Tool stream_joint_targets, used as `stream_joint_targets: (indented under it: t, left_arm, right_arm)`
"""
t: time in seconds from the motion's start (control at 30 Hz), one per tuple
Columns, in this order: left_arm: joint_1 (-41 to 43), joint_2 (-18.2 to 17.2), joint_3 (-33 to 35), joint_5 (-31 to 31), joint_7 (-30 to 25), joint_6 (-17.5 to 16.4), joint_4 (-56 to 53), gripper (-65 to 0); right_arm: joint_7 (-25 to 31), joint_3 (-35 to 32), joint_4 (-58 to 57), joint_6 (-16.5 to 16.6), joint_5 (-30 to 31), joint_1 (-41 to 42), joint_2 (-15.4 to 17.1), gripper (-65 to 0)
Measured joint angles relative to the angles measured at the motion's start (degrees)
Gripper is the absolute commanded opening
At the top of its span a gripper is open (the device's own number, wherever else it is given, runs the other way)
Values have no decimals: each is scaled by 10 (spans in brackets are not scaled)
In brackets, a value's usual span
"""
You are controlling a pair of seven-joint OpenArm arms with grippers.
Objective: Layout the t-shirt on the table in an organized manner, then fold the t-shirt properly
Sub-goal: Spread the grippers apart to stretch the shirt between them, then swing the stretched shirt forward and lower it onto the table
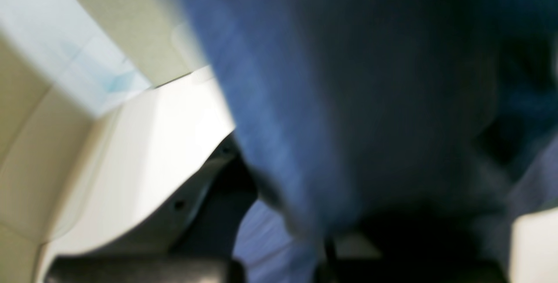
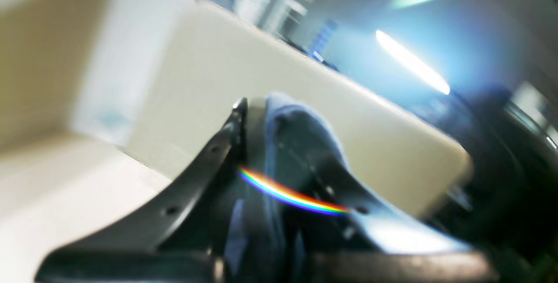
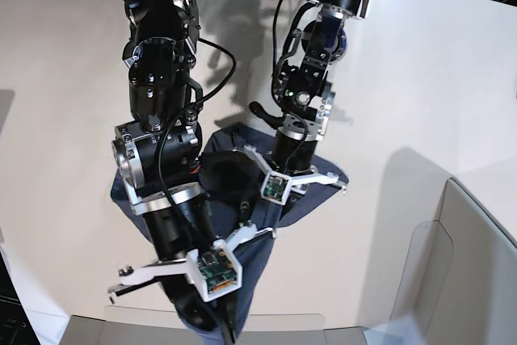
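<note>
Nearest the base camera, the right gripper (image 3: 212,330) is held high above the table, near the frame's bottom edge, clenched on a fold of the t-shirt (image 3: 242,191); in its wrist view blue cloth (image 2: 279,152) is pinched between the dark fingers (image 2: 209,161). From there the shirt hangs down as a bunched, draped mass between the two arms, part of it lifted off the table (image 3: 73,103). Farther back, the left gripper (image 3: 283,169) is sunk into the upper part of the shirt and closed on it; its wrist view is almost filled by blurred blue fabric (image 1: 305,100) pressed close to the lens. No lettering or label can be read in any view; the wrist pictures are too blurred. The table lies bare to the left, behind and to the right of the shirt. A grey-beige bin wall (image 3: 477,264) stands at the lower right, apart from the shirt.
</note>
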Motion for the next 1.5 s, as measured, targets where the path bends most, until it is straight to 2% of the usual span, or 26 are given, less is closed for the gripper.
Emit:
stream_joint_targets:
  t: [0.13, 0.23, 0.37, 0.57, 0.77, 0.87, 1.0, 1.1, 1.17, 1.27, 1.4, 1.5]
  left_arm:
    - [17, -45, -2, 0, 2, 1, 52, -650]
    - [36, -65, -2, 0, 2, 2, 81, -650]
    - [67, -87, 0, 0, 7, -1, 99, -650]
    - [123, -89, -4, 0, 4, -4, 125, -650]
    - [145, -87, -57, 0, 0, -3, 177, -650]
    - [139, -87, -82, 0, -3, -5, 186, -650]
    - [115, -86, -119, -2, -2, -17, 184, -650]
    - [65, -85, -162, 0, -15, -19, 187, -650]
    - [42, -85, -186, -1, -14, -17, 187, -650]
    - [13, -85, -235, -3, -2, -23, 184, -650]
    - [-35, -97, -282, -1, -3, -22, 187, -650]
    - [-55, -130, -288, -1, -12, -23, 209, -650]
  right_arm:
    - [5, 45, 0, 0, 3, -30, 21, -650]
    - [-2, 68, 0, -2, -1, -69, 28, -650]
    - [0, 73, 0, -2, 0, -125, 25, -650]
    - [-2, 74, 0, -2, -2, -211, 32, -650]
    - [0, 89, -2, -2, 0, -219, 21, -650]
    - [-12, 111, -9, -2, 0, -184, -2, -650]
    - [-82, 111, -37, 3, 10, -98, -2, -650]
    - [-102, 101, -95, 3, 18, -24, -3, -650]
    - [-102, 73, -146, 0, 17, 22, -2, -650]
    - [-100, 29, -203, -34, 27, 82, -3, -650]
    - [-95, -4, -256, -56, 73, 159, -7, -650]
    - [-28, -6, -267, -60, 80, 187, -6, -650]
